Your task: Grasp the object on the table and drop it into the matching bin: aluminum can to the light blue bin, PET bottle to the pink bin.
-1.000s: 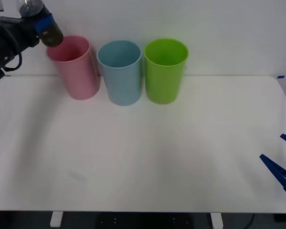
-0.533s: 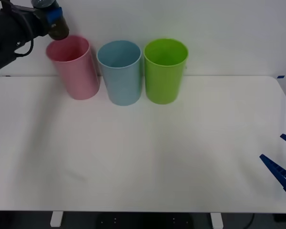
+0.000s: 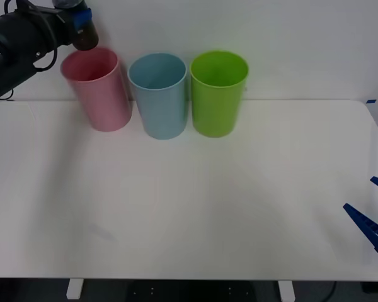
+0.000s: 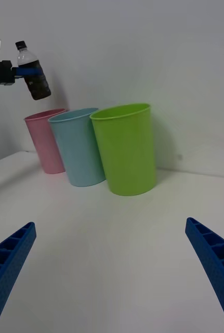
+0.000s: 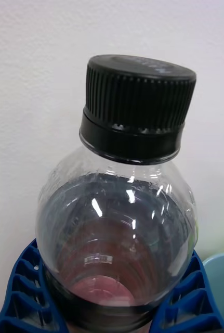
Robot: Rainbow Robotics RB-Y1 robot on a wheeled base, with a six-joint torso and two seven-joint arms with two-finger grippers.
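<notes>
Above the pink bin [image 3: 97,88], left claw [image 3: 82,22] clamped around PET bottle [image 4: 34,73]

No legible txt anywhere; PET bottle [image 5: 117,229] label too dark to read.

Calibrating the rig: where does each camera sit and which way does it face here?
Front: above the arms, looking forward and down at the table and three bins; left gripper holds the bottle over the pink bin; right gripper low at right.
Right wrist: low over the table, facing the bins; own open fingers at the corners.
Left wrist: held high, looking along the bottle; own fingers clamp it.
Shared: front and right wrist both show bottle, pink bin, blue bin, green bin.
</notes>
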